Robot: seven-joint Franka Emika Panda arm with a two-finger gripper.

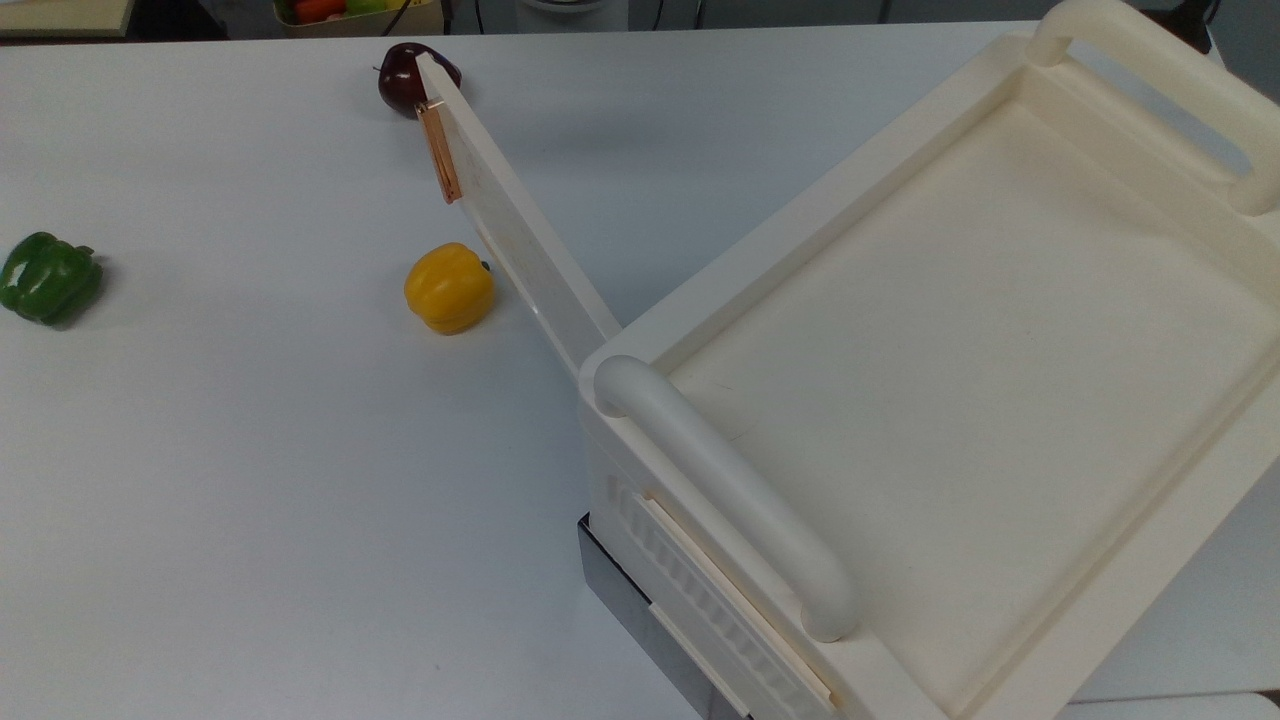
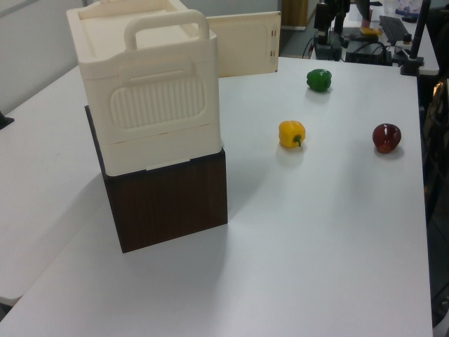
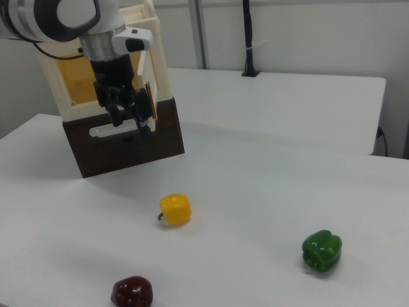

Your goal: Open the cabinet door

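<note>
Upper left of right view: black two-finger claw (image 3: 131, 118) hangs released, fingers apart, just in front of flat cream-white cabinet door (image 3: 148, 77) w/ copper strip handle (image 3: 152, 102); door is swung wide, edge-on toward claw, long axis vertical. Opening looks done.

My door (image 1: 520, 240) is cream with a copper-brown handle (image 1: 438, 153); the cabinet (image 2: 144, 84) cream, its side ribbed; its base (image 2: 168, 200) dark brown. Peppers: yellow (image 1: 449, 288), green (image 1: 48, 278); apple: dark red (image 3: 131, 292); the table (image 1: 250, 480) white.
</note>
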